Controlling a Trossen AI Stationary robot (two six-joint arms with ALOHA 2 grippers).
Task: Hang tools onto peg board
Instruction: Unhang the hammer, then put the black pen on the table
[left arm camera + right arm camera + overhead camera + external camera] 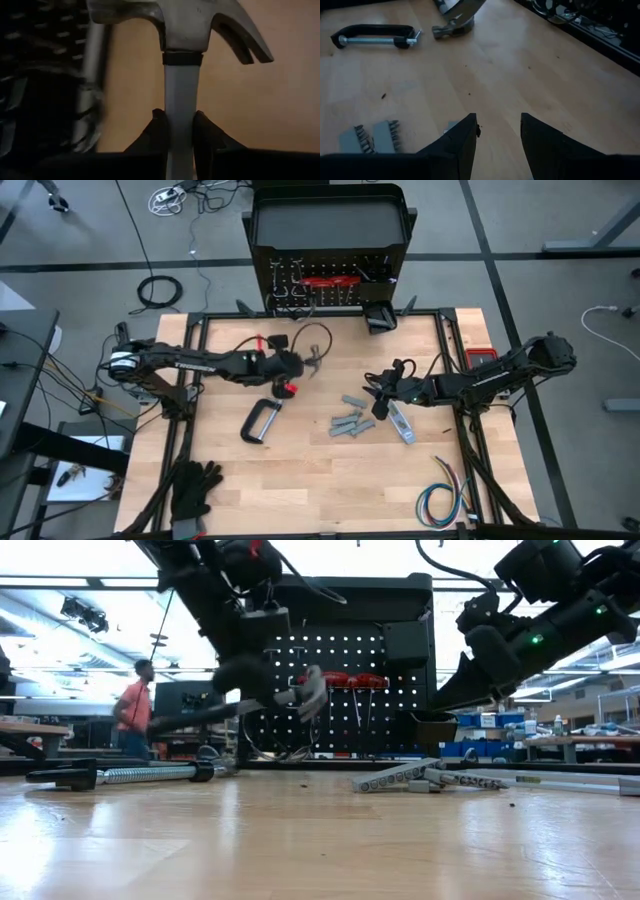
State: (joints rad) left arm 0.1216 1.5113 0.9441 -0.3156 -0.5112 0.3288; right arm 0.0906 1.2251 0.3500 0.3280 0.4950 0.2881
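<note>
While the left gripper (292,366), left of centre in the high view, clenches the hammer (180,60) by its neck above the table, it should carry it level to the peg board (330,280) at upper centre, the right gripper (383,392) waiting released at centre right.

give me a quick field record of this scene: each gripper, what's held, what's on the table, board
left gripper: shut on hammer, lifted off the table
right gripper: open, empty, above the table
on table: clamp, grey bit holders, flat bar, gloves, wires
peg board: upright at far edge, red-handled tools hanging
</note>
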